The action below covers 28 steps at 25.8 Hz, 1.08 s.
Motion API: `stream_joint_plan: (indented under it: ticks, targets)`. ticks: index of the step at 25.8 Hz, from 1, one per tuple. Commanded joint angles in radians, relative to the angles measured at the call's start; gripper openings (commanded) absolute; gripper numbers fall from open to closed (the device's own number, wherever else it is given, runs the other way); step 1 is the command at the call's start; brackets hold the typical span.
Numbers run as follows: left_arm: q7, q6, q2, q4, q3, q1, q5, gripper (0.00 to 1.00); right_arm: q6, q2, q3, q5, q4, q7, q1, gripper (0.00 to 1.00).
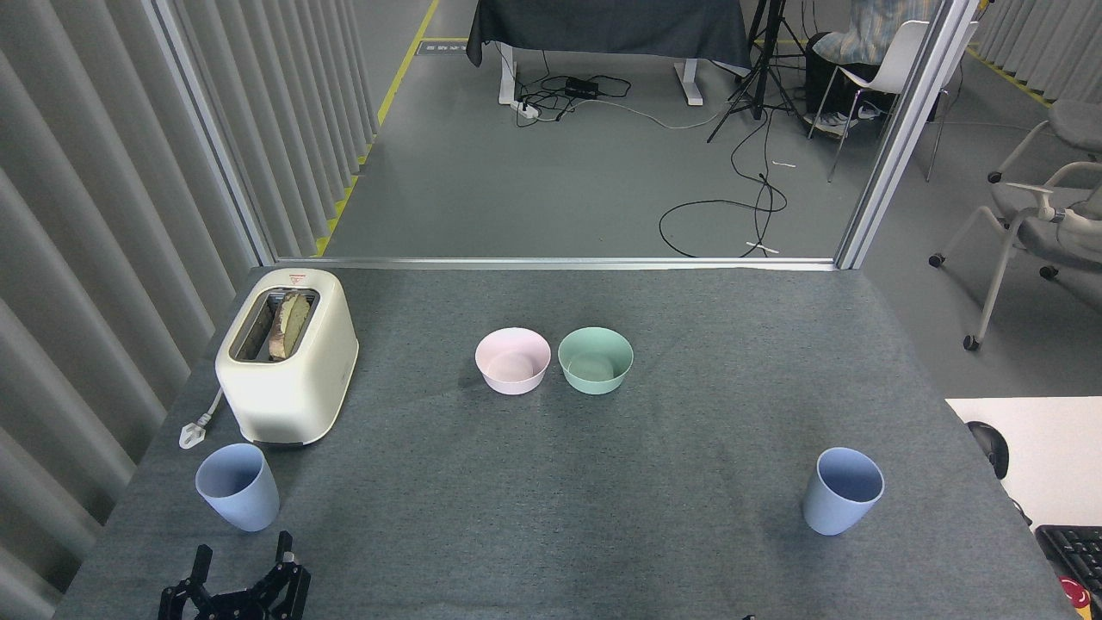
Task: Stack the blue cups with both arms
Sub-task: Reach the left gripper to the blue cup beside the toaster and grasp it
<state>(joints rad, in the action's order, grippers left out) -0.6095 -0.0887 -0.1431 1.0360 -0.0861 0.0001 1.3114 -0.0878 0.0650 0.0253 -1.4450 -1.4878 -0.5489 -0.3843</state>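
Robotics lab or test bay, not home. Worktop (pixel 689 448) covered in grey felt-like mat, fenced by aluminium frame posts (pixel 900 129) and grey corrugated panels (pixel 86 215). Beyond: grey industrial floor with yellow line marking (pixel 400 65), loose cables (pixel 732 207), tripod (pixel 758 69), draped table (pixel 603 26), wheeled office chairs (pixel 1033 215). Keyboard (pixel 1072 555) on white desk at right.
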Motion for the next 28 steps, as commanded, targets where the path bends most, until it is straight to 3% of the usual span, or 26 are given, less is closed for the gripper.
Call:
stream_joint_plan:
  ticks: [1, 28]
  targets:
    - [-0.001, 0.021, -0.010, -0.066, 0.005, -0.052, 0.000, 1.00, 0.000, -0.001, 0.001, 0.000, 0.000, -0.003, -0.001, 1.00]
    - [-0.015, 0.023, -0.019, -0.527, 0.008, -0.400, 0.042, 1.00, 0.002, -0.001, 0.001, 0.000, 0.000, -0.005, -0.001, 1.00]
